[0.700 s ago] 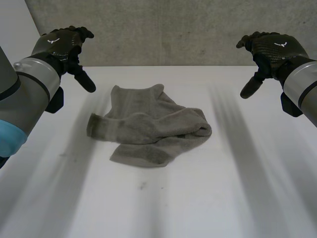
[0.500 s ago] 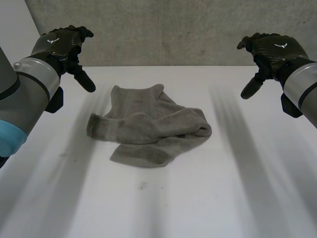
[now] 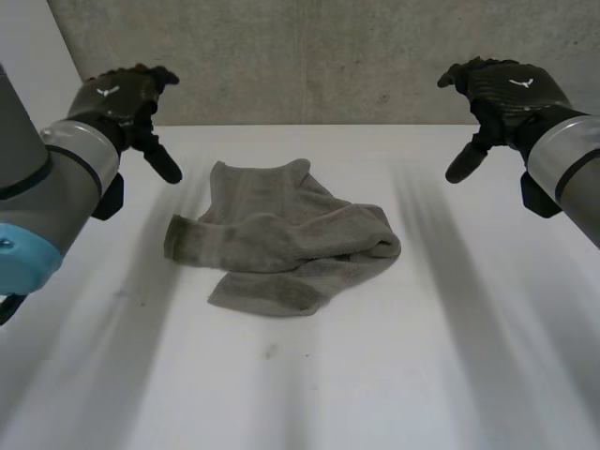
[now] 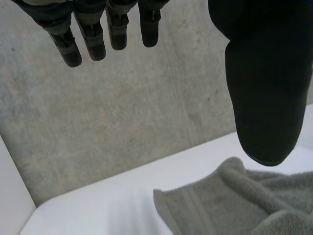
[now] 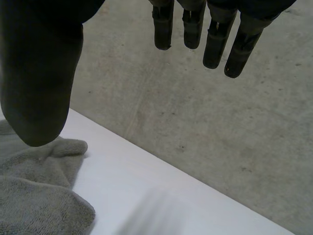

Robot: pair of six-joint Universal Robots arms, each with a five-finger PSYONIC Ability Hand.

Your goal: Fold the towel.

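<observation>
A grey towel (image 3: 281,244) lies crumpled in a loose heap on the white table (image 3: 375,375), near its middle. My left hand (image 3: 117,98) hovers above the table's far left, apart from the towel, fingers straight and holding nothing. My right hand (image 3: 506,94) hovers at the far right, also open and empty. Beneath the left hand's thumb (image 4: 264,83) in the left wrist view lies the towel's far edge (image 4: 220,200). A towel corner (image 5: 39,191) sits below the thumb (image 5: 39,73) of the right hand in the right wrist view.
A grey concrete wall (image 3: 319,56) runs along the table's far edge. Bare white table surface surrounds the towel on every side.
Both hands have shifted slightly inward toward the towel. The towel has not moved.
</observation>
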